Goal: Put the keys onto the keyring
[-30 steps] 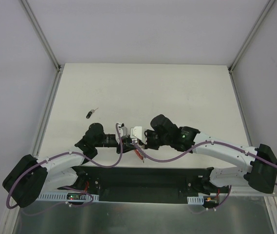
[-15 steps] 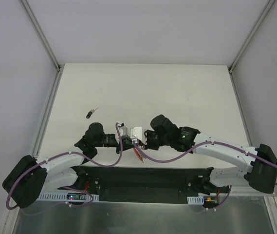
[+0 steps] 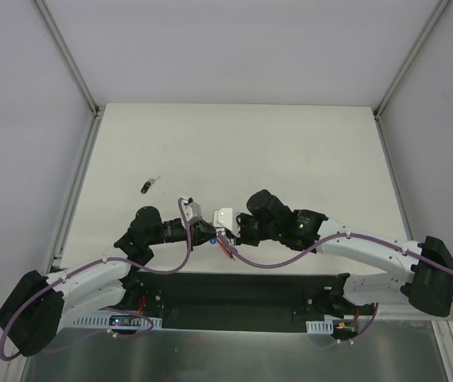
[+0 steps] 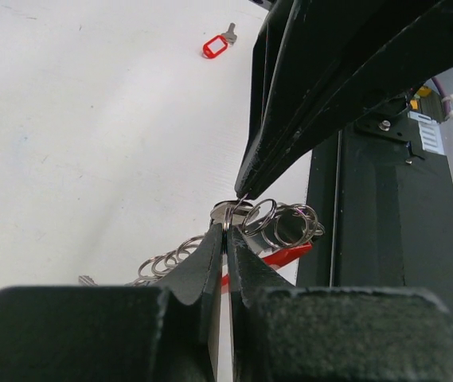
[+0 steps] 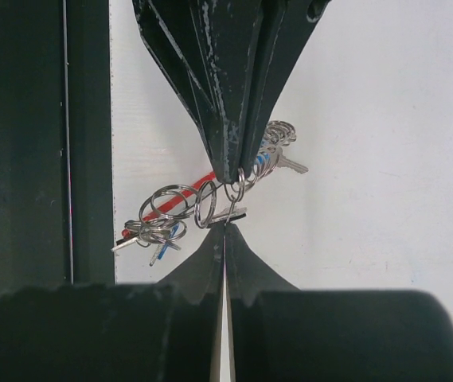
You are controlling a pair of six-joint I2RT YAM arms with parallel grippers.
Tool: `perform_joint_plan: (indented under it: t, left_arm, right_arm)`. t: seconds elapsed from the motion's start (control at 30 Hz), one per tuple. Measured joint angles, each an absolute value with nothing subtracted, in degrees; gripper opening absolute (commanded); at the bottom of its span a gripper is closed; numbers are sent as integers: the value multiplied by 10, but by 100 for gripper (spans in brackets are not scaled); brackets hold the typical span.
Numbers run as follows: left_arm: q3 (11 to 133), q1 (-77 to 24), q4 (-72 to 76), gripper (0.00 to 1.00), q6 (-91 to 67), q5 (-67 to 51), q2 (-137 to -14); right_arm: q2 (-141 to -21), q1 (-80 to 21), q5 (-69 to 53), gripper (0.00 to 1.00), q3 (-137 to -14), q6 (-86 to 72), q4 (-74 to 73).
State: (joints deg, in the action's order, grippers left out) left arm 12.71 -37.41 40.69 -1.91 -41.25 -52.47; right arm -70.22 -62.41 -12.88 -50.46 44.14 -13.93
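Observation:
The keyring [image 3: 226, 243], a bunch of silver loops with a red band, hangs between both grippers near the table's front edge. My left gripper [image 3: 212, 233] is shut on one of its loops [image 4: 228, 213]; the loops [image 4: 283, 224] and red band [image 4: 287, 256] lie just beyond my fingertips. My right gripper [image 3: 231, 231] is shut on a thin wire loop [image 5: 235, 189] next to the left fingers [image 5: 234, 119]. The red band [image 5: 180, 201] and blue tags [image 5: 165, 241] hang to the left. A loose black-headed key [image 3: 146, 187] lies on the table at the left.
A red-tagged key [image 4: 216, 46] lies on the white table beyond the grippers. The black base rail [image 3: 234, 290] runs just in front of the keyring. Metal frame posts [image 3: 75, 199] border the table's sides.
My left arm has drawn back a little to the left. The grippers stay tip to tip at the keyring. The loose key has not moved.

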Motion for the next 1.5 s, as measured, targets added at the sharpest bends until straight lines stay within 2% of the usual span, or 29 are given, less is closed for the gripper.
perform_joint_plan:
  t: [0.4,0.43,0.57,0.77,1.13,1.5]
  left_arm:
    - [70,-374,478,0,-91,-356,-496]
    - [64,-374,486,12,-96,-352,-496]
    - [58,-374,501,28,-100,-341,-496]
    - [58,-374,492,37,-73,-342,-476]
    - [123,-374,404,40,-6,-389,-532]
    - [145,-370,398,33,13,-447,-596]
  right_arm:
    - [-729,-638,-119,1,-498,426,-101]
    - [-730,-638,-114,1,-498,426,-99]
    - [-730,-640,-98,1,-498,427,-98]
    - [-730,-640,-88,1,-498,434,-110]
    - [-729,-641,-88,1,-512,451,-140]
    - [-722,-644,-88,1,-512,453,-142]
